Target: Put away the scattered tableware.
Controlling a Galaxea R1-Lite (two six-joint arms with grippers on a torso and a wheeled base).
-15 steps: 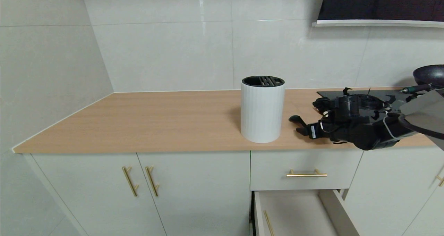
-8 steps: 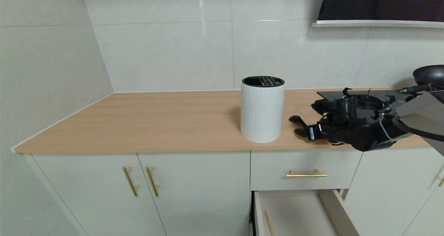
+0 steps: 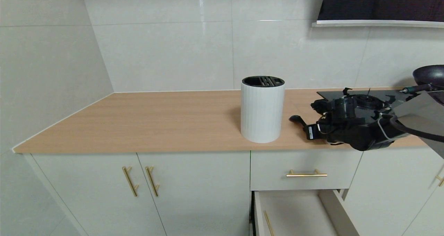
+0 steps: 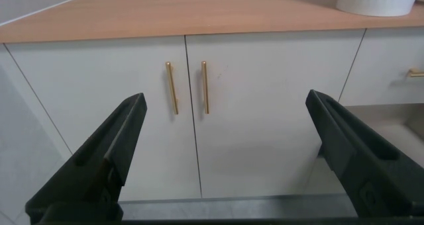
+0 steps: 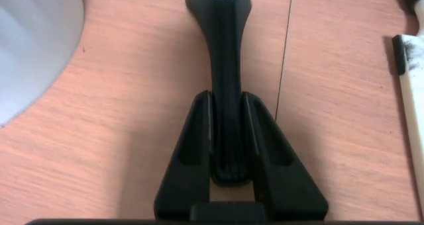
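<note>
Black utensil handle (image 5: 225, 46) sits low on the wood counter (image 3: 156, 118), just beside the white holder (image 3: 262, 109). Right gripper (image 5: 226, 106) is clamped on its shaft, probably ready to slot it into the holder. Left gripper (image 4: 224, 102) is spread wide and idle by the cabinet doors (image 4: 189, 86).

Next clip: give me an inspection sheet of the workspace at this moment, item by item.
Surface: wooden countertop, tiled wall behind.
Job's things: white slotted holder upright on it; black handle to its right, at counter height.
Clutter: pale stick-like item near the handle, too unclear to name.
Grippers: right gripper jaws shut on the handle; left gripper jaws open, facing cabinet doors.
Cables: black cable along the right arm.
Surroundings: stove with black pan at right; lower drawer open.
</note>
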